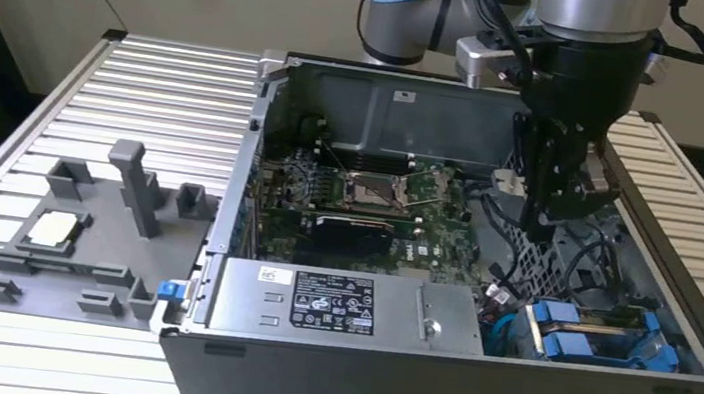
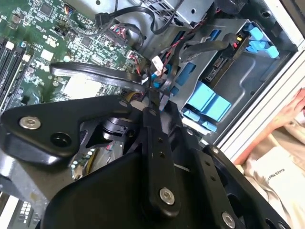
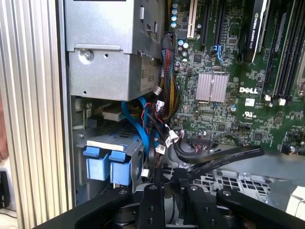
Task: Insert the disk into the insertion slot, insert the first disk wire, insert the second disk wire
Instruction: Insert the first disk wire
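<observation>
Bright blue plastic carrier frames (image 1: 576, 342) show low at the exterior view's right, a green circuit-patterned motherboard (image 1: 444, 196) mid-frame, and a ribbed silver aluminium table (image 1: 164, 83) left.

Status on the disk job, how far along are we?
Looks done: the blue-framed disk sits seated in the drive cage. In hand: the end effector is down among the loose wires beside that cage. Left: both wire insertions. I cannot tell whether either one is plugged in yet.
</observation>
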`<state>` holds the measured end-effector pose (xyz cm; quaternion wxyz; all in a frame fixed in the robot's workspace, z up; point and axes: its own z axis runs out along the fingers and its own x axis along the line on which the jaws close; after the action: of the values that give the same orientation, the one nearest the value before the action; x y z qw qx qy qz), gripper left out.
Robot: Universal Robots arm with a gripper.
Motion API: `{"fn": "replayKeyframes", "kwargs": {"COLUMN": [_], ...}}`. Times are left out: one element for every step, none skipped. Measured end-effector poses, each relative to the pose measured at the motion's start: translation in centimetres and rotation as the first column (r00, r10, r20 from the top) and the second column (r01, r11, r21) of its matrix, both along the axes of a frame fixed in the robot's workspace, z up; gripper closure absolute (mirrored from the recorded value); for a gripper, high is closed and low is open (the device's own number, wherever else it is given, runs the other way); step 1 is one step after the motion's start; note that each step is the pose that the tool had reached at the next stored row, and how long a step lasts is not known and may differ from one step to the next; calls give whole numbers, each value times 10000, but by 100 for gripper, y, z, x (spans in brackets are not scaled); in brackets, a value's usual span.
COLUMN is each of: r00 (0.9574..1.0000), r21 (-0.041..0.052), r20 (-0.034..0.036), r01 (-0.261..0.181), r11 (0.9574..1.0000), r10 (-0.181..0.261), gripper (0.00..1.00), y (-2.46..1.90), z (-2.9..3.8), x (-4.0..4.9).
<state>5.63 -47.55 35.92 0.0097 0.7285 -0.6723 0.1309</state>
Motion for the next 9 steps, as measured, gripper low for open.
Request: {"fn": "replayKeyframes", "kwargs": {"r00": [10000,10000,10000,10000,10000,10000,10000,10000,10000], "r21": [0,1,0,0,0,0,0,-1,-36], "r20": [0,-3,-7,-7,-8,-9,-10,-11,-49], "r01": [0,0,0,0,-1,-1,-1,-1,-4], "r11": [10000,10000,10000,10000,10000,10000,10000,10000,10000], "r10": [0,0,0,0,1,1,1,1,3], "gripper": [78,78,78,78,78,80,87,87,87], "y": [0,0,0,0,0,0,0,0,1], "z": [0,0,0,0,0,0,0,0,9], "x": [0,0,-1,0,0,0,0,0,1]}}
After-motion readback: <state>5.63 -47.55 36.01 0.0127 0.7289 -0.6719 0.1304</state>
